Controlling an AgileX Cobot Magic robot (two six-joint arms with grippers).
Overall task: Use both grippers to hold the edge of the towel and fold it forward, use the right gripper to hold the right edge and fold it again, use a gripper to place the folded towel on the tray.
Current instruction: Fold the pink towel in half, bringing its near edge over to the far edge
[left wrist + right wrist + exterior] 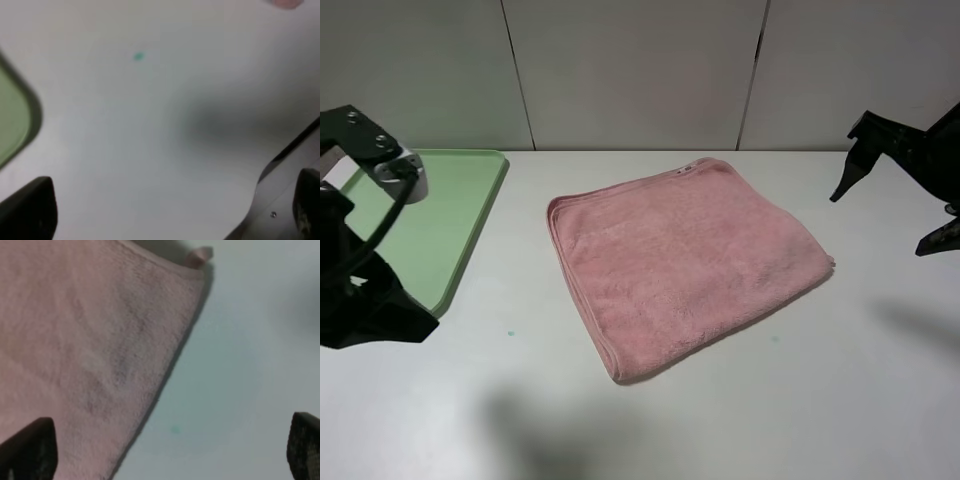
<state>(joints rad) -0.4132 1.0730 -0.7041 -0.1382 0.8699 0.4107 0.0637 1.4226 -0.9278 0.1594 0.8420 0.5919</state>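
Note:
The pink towel (685,260) lies flat in the middle of the white table, slightly turned, with layered edges at its left side. Its stitched hem (560,235) runs along the left border and a small white tag (682,170) sits at the far edge. The light-green tray (430,230) is at the far left. My left gripper (380,310) is open and empty, above the table beside the tray's near corner (12,120). My right gripper (890,215) is open and empty, raised right of the towel. The right wrist view shows the towel's corner (90,340) between the open fingers (30,450).
A small green speck (508,333) marks the table between tray and towel; it also shows in the left wrist view (138,56). Another speck (175,429) lies beside the towel. Grey wall panels stand behind. The table's edge (280,200) shows near the left gripper.

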